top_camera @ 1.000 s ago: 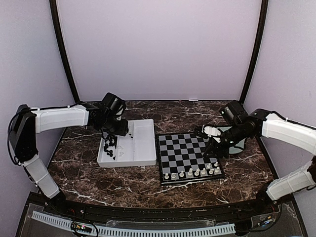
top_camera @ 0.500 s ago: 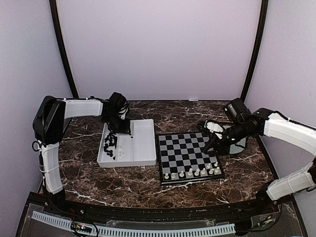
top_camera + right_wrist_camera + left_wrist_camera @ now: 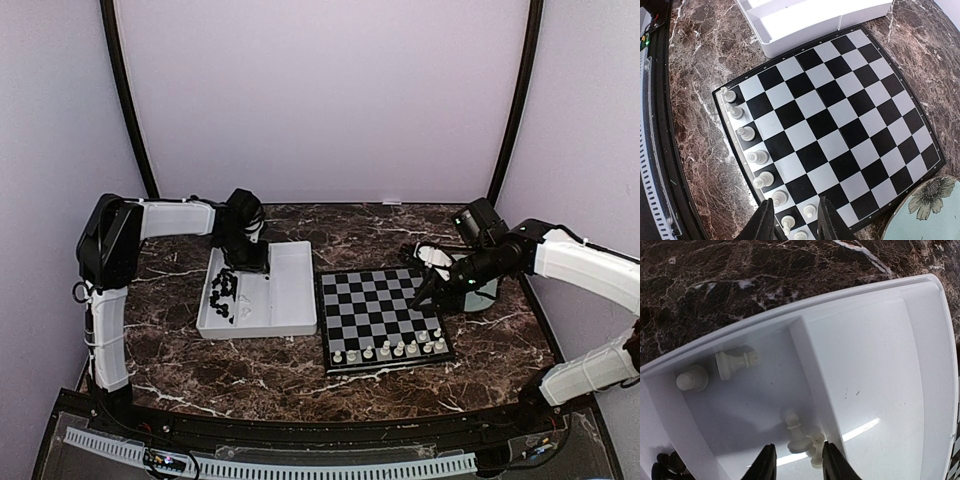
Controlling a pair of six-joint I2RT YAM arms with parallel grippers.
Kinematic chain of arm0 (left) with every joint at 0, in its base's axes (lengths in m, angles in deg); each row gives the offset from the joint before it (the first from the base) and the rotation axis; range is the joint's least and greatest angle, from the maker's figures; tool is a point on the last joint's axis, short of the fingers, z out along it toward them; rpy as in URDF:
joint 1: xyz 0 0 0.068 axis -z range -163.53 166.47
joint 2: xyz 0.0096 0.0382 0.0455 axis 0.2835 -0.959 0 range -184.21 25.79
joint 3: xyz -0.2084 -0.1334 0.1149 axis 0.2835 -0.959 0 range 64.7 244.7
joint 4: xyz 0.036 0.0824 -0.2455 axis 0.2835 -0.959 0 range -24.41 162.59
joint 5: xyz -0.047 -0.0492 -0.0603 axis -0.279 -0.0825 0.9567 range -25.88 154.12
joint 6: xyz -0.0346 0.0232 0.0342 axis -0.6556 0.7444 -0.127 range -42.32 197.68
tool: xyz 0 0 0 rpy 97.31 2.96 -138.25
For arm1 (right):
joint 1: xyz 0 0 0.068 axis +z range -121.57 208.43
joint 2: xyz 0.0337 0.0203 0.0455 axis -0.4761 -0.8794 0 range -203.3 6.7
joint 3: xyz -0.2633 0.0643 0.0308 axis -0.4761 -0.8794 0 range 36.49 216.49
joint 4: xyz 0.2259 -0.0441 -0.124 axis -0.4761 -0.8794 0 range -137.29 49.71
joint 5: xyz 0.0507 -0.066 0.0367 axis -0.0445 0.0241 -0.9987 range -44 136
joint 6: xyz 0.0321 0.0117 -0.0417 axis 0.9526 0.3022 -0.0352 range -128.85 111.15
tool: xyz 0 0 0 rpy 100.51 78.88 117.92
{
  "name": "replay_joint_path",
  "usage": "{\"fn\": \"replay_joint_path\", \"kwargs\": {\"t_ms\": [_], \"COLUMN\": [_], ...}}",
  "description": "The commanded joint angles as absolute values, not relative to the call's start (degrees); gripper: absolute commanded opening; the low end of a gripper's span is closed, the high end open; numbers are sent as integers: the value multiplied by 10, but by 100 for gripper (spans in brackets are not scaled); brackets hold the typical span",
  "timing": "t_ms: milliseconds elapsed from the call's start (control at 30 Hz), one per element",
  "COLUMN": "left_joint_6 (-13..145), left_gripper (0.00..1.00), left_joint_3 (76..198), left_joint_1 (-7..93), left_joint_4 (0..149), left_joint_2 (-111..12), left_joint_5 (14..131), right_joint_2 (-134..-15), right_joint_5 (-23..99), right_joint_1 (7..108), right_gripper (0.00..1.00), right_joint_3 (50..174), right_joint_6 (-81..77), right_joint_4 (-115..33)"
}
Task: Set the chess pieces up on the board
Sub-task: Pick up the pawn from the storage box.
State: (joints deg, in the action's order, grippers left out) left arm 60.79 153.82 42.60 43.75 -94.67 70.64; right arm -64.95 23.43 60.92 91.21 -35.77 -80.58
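Standing in one row along the near edge of the board (image 3: 375,300), the white chess pieces (image 3: 390,349) fill the first rank, and two more stand in the second rank at its right end. The board lies flat on the dark marble table (image 3: 250,375), near the middle, just to the right of the white tray (image 3: 290,305).

The black chess pieces (image 3: 222,295) lie in a heap in the left part of the tray. In the long middle compartment, to the right of that part, there are four more white pieces (image 3: 732,364): one lies on its side, one stands near it, and two lie close together beside the dividing wall.

The left gripper (image 3: 799,460) hangs low over this compartment. Its jaws are apart, and the two pieces lying together are just in front of the tips, nearer to one finger; they are not clamped.

The right gripper (image 3: 795,217) hovers above the right end of the near rows. Its jaws are apart and hold nothing. A pale green plate (image 3: 927,205) with a flower pattern lies just beside the board's right edge.
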Motion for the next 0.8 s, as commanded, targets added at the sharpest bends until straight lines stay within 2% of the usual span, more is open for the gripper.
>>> {"fn": "replay_joint_path", "kwargs": {"t_ms": [0,167,567,767], "left_joint_6": [593,591,612,667], "left_gripper": [31,29,14,11], "left_joint_3": [1555,1552,1561,1523], "left_joint_1": [426,426,426,426], "left_joint_4": [424,423,382,400], "left_joint_2": [-956,-961,-957,-905], "left_joint_5": [711,699,680,666], "right_joint_2": [-645,-645,-657,-668], "right_joint_5": [223,223,213,203], "right_joint_1": [605,605,605,605], "right_gripper": [32,32,31,31], "right_joint_3": [906,906,915,926], "right_joint_6": [-354,-354,-356,-354], "right_joint_4": [-792,-791,-788,-787]}}
